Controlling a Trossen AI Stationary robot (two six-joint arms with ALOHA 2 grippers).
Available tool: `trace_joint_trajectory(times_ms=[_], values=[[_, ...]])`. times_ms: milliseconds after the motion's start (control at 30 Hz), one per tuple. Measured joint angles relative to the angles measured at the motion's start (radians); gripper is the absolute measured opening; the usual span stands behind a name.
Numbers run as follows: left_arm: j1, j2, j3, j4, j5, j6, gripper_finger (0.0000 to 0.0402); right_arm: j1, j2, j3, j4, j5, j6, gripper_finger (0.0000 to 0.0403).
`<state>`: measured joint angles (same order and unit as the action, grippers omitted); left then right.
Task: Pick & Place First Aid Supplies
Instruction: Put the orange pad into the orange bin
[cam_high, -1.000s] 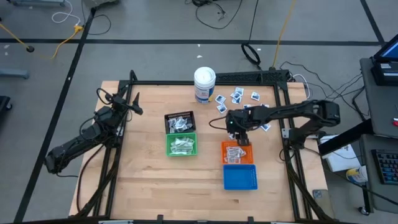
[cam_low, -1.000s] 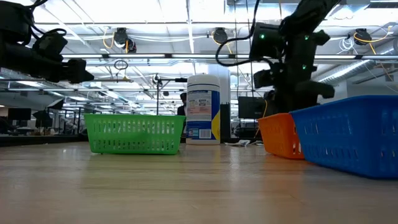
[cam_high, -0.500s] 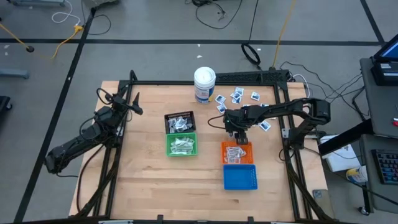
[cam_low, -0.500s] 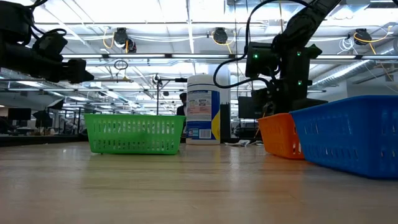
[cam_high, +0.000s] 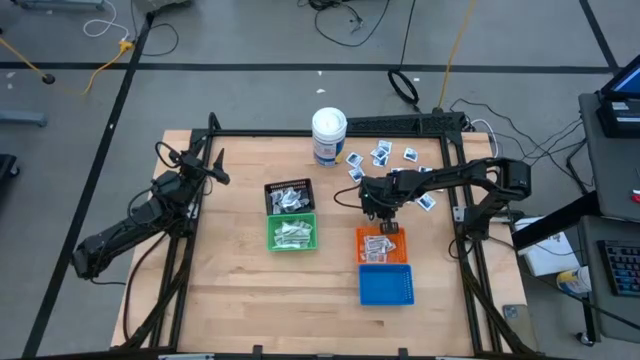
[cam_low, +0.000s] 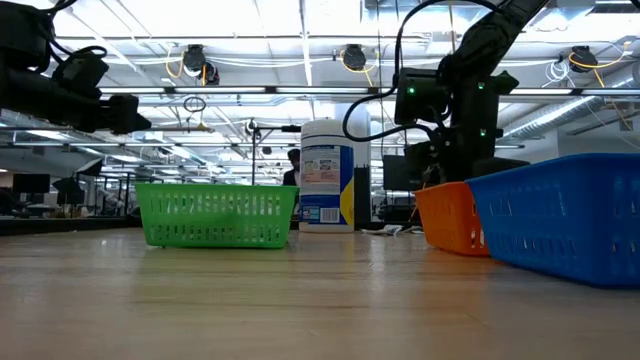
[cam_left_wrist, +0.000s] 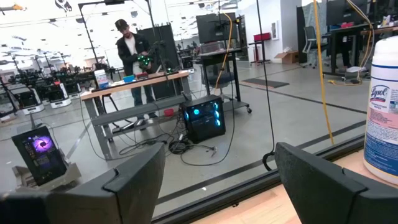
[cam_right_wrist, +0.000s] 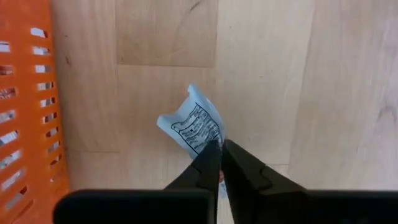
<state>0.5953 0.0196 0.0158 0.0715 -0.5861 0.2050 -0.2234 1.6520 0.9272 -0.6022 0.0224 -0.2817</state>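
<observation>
My right gripper (cam_right_wrist: 219, 149) pinches 1 white printed packet (cam_right_wrist: 196, 126).
It is still down on bare table (cam_right_wrist: 273, 74) beside the orange basket (cam_right_wrist: 25, 106); my left gripper (cam_left_wrist: 217, 180) waits, fingers wide apart.

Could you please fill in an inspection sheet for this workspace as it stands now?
Surface: wooden table, bare toward the front.
Job's things: loose packets at the back right; more in the black basket, green basket and orange basket; blue basket looks empty.
Clutter: wipes canister.
Grippers: right gripper shut on one packet beside the orange basket; left gripper open, raised at the table's left.
Cables: several on the floor.
Surroundings: a person at a far bench.
</observation>
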Motion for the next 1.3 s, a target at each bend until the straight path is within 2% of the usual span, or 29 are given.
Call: trace_joint_trajectory(times_ms=[400, 700, 900, 1067, 1300], values=[[0.0, 0.0, 0.0, 0.0, 0.0, 0.0, 0.0306, -0.029, -0.094, 0.053, -0.096, 0.003, 0.048, 0.0001], [0.0, 0.0, 0.0, 0.0, 0.0, 0.0, 0.0306, -0.054, -0.19, 0.131, -0.278, 0.003, 0.25, 0.0001], [0.0, 0.0, 0.0, 0.0, 0.0, 0.0, 0.0306, -0.046, -0.266, 0.145, -0.349, -0.001, 0.459, 0.0001], [0.0, 0.0, 0.0, 0.0, 0.0, 0.0, 0.0305, 0.016, -0.33, 0.145, -0.381, -0.077, 0.633, 0.0], [0.0, 0.0, 0.0, 0.0, 0.0, 0.0, 0.0305, 0.203, -0.352, 0.145, -0.363, -0.13, 0.74, 0.0]])
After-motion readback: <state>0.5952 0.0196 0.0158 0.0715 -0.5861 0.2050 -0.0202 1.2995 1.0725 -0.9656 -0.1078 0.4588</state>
